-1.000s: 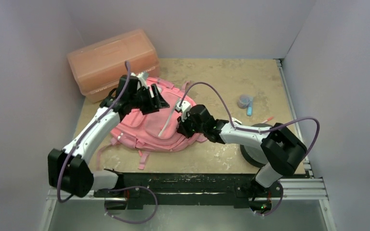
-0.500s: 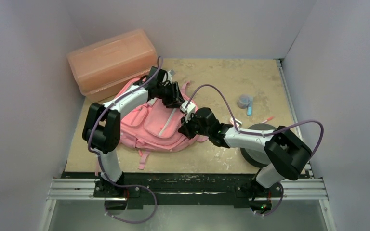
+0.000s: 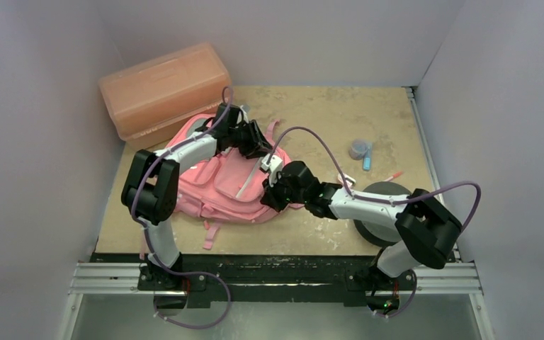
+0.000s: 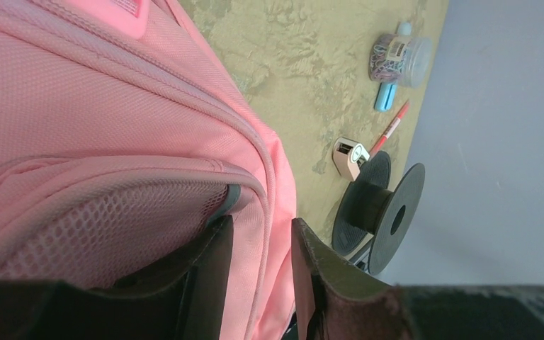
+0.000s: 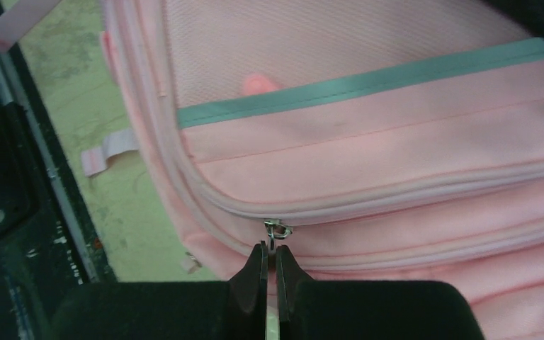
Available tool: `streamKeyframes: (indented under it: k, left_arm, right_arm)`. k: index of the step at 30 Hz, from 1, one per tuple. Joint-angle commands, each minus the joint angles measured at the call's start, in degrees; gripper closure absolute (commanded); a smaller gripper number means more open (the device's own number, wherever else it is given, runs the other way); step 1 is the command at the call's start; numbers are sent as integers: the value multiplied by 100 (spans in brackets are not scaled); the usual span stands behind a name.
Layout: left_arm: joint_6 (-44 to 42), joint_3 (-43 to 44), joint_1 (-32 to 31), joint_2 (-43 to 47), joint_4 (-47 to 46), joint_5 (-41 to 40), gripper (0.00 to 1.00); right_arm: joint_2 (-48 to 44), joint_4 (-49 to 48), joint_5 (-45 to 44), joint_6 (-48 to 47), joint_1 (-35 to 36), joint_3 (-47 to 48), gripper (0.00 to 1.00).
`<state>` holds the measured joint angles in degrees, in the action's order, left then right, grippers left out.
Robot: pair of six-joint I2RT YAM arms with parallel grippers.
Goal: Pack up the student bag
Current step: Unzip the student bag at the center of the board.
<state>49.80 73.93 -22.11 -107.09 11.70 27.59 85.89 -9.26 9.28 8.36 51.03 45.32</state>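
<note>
Right gripper (image 5: 270, 249) is clenched on the zipper pull (image 5: 277, 229) at its fingertips, and the zip looks open along the pink backpack (image 5: 368, 163), which lies flat beneath both arms. Left gripper (image 4: 261, 244) pinches a fold of the backpack's edge. Beyond it, well apart on the table (image 4: 290, 64), lie a jar of clips (image 4: 400, 55), a pen (image 4: 391, 127) and a spool (image 4: 379, 212). Packing seems barely begun.

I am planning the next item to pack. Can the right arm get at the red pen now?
Probably not right away. The right gripper is shut on the zipper pull of the bag, so it is busy. The pen lies uncovered on the table, close to the black spool, on that arm's side.
</note>
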Motion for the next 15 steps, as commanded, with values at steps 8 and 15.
streamKeyframes:
  k: [8, 15]
  left_arm:
    - [283, -351, 163, -179, -983, -1055, 64]
    - [257, -538, 146, -148, -1343, -1083, 64]
  right_arm:
    - [504, -122, 1419, 1188, 654, 940, 100]
    - [1129, -71, 588, 1103, 665, 1915, 100]
